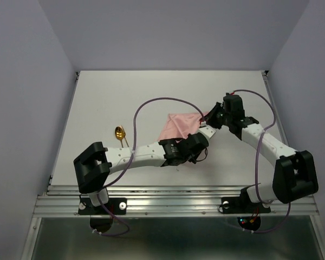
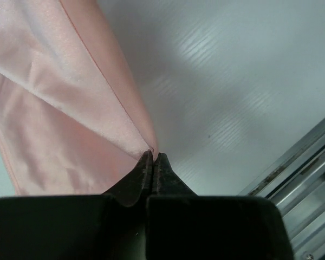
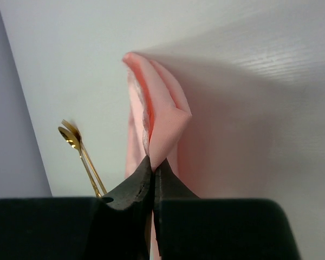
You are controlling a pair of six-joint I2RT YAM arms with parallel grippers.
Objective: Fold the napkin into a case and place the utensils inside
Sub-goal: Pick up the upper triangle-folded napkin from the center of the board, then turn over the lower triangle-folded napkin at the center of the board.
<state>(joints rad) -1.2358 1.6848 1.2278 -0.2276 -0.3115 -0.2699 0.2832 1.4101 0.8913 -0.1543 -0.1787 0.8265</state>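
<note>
The salmon-pink napkin (image 1: 179,125) lies partly folded at the middle of the table. My left gripper (image 1: 197,142) is shut on its near corner; in the left wrist view the cloth (image 2: 70,108) runs up and left from the closed tips (image 2: 153,155). My right gripper (image 1: 207,117) is shut on the far right corner; in the right wrist view the napkin (image 3: 162,119) hangs as a raised fold from the closed tips (image 3: 153,161). The gold utensils (image 1: 121,133) lie left of the napkin, and also show in the right wrist view (image 3: 78,149).
The white table (image 1: 124,92) ends in a metal rail (image 1: 173,197) along the near side, also seen in the left wrist view (image 2: 303,179). Grey walls (image 1: 21,81) close in the left, right and back. Purple cables (image 1: 157,103) arch over the arms.
</note>
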